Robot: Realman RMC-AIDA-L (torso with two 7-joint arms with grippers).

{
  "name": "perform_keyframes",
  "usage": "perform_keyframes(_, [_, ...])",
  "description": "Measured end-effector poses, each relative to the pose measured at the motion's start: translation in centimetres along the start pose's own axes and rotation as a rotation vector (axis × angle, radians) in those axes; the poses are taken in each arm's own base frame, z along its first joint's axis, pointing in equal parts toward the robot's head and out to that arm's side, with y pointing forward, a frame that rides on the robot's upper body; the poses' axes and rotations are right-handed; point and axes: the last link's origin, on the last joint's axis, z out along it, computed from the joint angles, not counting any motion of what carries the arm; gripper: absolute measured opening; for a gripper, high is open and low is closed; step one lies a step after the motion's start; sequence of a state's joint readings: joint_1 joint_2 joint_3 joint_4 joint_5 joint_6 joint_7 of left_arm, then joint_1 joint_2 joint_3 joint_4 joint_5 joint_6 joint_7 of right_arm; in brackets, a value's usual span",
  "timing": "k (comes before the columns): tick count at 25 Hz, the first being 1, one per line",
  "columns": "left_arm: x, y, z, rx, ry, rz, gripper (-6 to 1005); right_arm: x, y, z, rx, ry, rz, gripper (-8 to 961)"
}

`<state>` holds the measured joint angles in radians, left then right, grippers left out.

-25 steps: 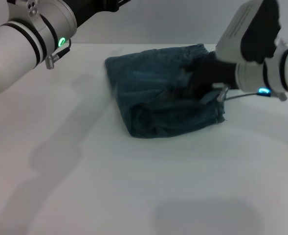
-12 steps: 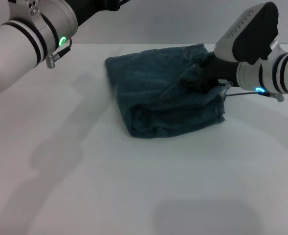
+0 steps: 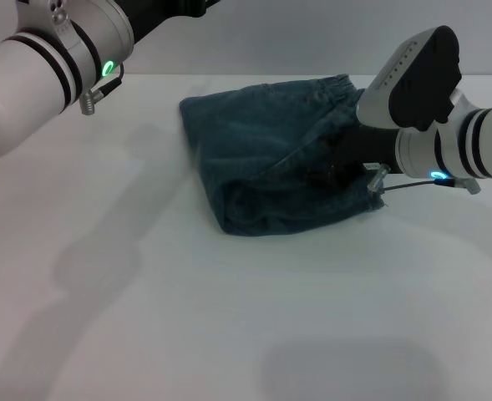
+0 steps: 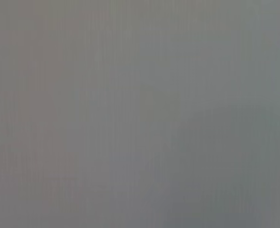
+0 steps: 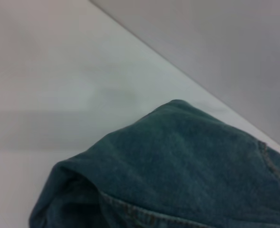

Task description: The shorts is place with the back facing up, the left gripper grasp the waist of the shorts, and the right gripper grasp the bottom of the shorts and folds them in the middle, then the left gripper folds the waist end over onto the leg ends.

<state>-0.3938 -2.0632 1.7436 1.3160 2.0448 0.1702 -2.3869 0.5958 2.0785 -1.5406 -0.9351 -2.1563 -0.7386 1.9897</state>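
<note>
Here we see, on the left of the head view, our left arm raised above the far left part of the white table (image 3: 145, 317), its green ring glowing. The left gripper (image 3: 158, 10) is mostly cut off by the frame's top edge, so we cannot tell whether its fingers are open or closed, and the left wrist view shows only a flat grey blur.

Toward the middle lie the shorts (image 3: 271, 159), folded into a compact denim bundle on the far half of the table, a little right of centre. Their long axis runs from the far left corner to the near right corner, with the gathered waist of the shorts (image 3: 333, 86) along the far right edge and a thick rounded fold nearest us.

On the right, the right gripper (image 3: 346, 163) sits low on the bundle's right side, touching the cloth; we cannot tell if it is gripping. The right wrist view shows a rounded denim fold close up on the white surface.
</note>
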Motion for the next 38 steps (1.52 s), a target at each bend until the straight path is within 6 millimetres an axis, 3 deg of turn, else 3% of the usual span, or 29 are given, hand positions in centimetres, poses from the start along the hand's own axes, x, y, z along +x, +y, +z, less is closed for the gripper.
perform_keyframes(23, [-0.1, -0.2, 0.2, 0.004, -0.005, 0.000, 842, 0.5, 1.7, -0.6, -0.125, 0.050, 0.044, 602])
perform_keyframes(34, [-0.2, -0.6, 0.2, 0.024, -0.001, 0.002, 842, -2.8, 1.4, -5.6, -0.058, -0.290, -0.030, 602])
perform_keyframes(38, [-0.9, -2.8, -0.4, 0.154, 0.058, 0.003, 842, -2.2, 0.0, -7.7, 0.004, -0.426, 0.005, 603])
